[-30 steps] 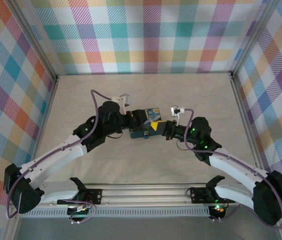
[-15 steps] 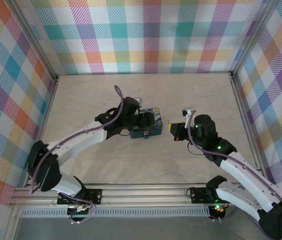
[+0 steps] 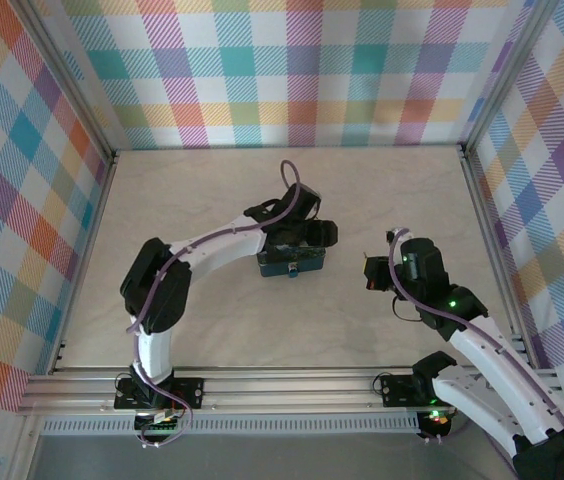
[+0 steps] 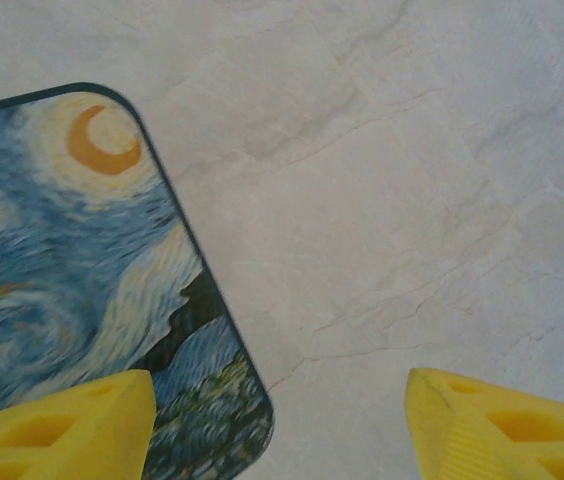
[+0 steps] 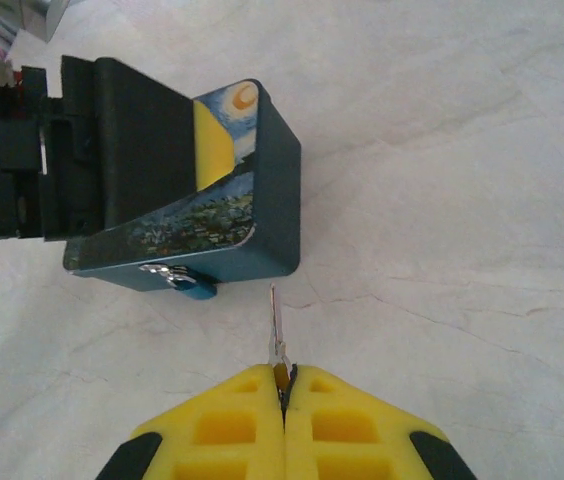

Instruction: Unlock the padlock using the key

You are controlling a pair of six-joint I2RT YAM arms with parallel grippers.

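The padlock (image 5: 187,282), tiny with a dark-blue body and a silvery shackle, hangs on the front wall of the Starry-Night tin (image 5: 262,235). My right gripper (image 5: 284,385) is shut on the key (image 5: 276,325). The thin blade points at the tin's near corner, a short gap away and right of the padlock. In the top view the right gripper (image 3: 372,272) sits to the right of the tin (image 3: 287,266). My left gripper (image 4: 282,430) is open above the tin's right end. One yellow finger (image 4: 62,430) is over the lid (image 4: 62,280), the other over the table.
The marble-patterned table (image 3: 212,320) lies open around the tin. Plaid walls (image 3: 292,70) close in the back and both sides. A metal rail (image 3: 282,390) carrying both arm bases runs along the near edge.
My left arm swung so its gripper moved right, over the tin's right end. My right gripper drew back to the right, away from the tin, with the key still in it.
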